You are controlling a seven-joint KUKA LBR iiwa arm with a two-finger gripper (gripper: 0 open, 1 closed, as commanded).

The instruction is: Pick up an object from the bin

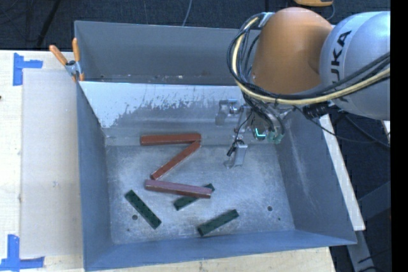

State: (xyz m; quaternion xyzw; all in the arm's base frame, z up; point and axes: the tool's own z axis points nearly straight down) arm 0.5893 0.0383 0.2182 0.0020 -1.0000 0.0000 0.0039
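Claw [236, 155] hangs over bare bin [299, 169] floor, just right of the slanted brown bar [175, 160]; whether it is apart or together I cannot tell. A flat brown bar [170, 139] lies just above the slanted one, a pale brown bar [177, 188] just below it, and green bars [142, 209] lower still.

Six slim bars lie flat on the bin [309, 185] floor.
- Red-brown bar [170, 139]: lies along the back wall.
- Diagonal red-brown bar [175, 161]: upper end meets the first bar's right end.
- Mauve-brown bar [177, 188]: mid-floor, overlapping the middle dark green bar [189, 202].
- Left dark green bar [142, 208]: toward the front-left corner.
- Front dark green bar [218, 222]: by the front edge.
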